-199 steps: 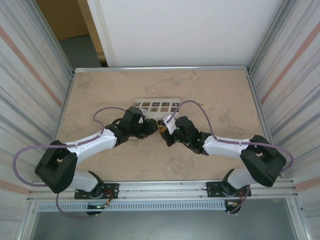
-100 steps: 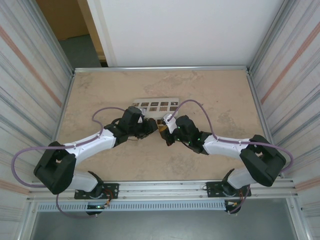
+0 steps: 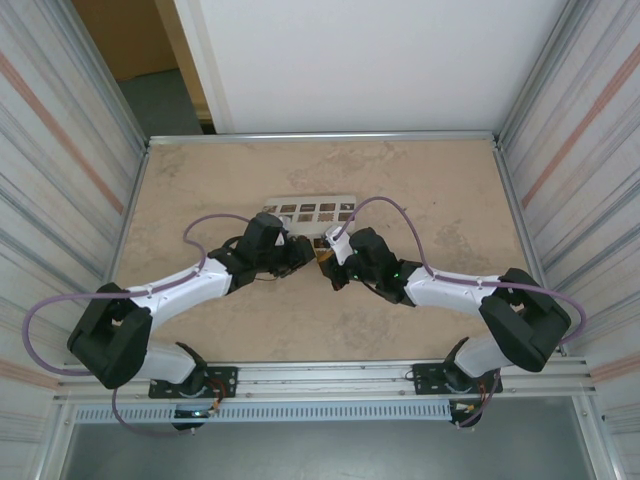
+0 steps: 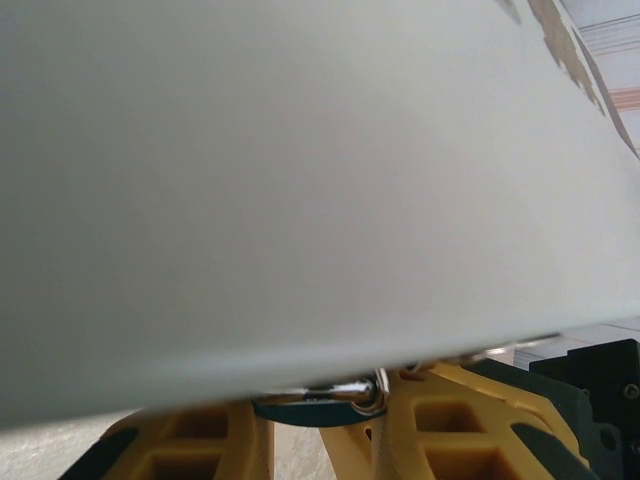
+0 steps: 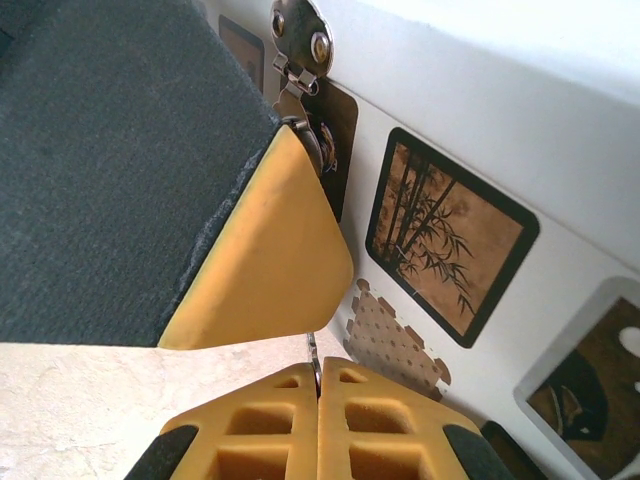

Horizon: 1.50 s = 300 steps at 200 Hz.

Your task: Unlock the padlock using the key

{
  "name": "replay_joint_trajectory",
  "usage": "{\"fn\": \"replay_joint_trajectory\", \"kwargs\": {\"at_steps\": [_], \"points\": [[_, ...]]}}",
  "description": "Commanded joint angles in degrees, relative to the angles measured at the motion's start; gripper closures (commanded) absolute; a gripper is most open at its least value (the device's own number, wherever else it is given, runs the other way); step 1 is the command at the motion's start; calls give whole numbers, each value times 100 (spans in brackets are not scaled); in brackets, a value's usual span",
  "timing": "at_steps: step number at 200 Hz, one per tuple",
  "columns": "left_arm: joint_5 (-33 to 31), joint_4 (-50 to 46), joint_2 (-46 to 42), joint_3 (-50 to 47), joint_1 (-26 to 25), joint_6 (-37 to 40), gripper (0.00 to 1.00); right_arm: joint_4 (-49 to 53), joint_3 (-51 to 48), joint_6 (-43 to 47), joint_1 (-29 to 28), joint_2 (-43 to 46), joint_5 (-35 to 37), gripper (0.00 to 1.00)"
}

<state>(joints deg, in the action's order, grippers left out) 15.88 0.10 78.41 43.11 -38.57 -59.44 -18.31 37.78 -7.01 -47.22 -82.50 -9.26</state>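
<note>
Left fingers (image 4: 190,445) grasping teal padlock (image 4: 310,408), right fingers (image 5: 380,430) clenched on thin key (image 5: 312,350), white patterned box (image 3: 310,210) just beside

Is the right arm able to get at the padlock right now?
Probably, but tightly: the left claw pinches the padlock beside the white box, and its yellow finger fronts the right claw.

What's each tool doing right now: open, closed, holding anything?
Left tool: closed on the padlock.
Right tool: closed on what appears to be the key, seen edge-on.
</note>
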Motion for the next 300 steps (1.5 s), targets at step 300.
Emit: {"fn": "replay_joint_trajectory", "kwargs": {"at_steps": [300], "points": [[60, 378, 139, 228, 129, 240, 92, 90, -364, -513, -88, 492, 86, 100]]}}
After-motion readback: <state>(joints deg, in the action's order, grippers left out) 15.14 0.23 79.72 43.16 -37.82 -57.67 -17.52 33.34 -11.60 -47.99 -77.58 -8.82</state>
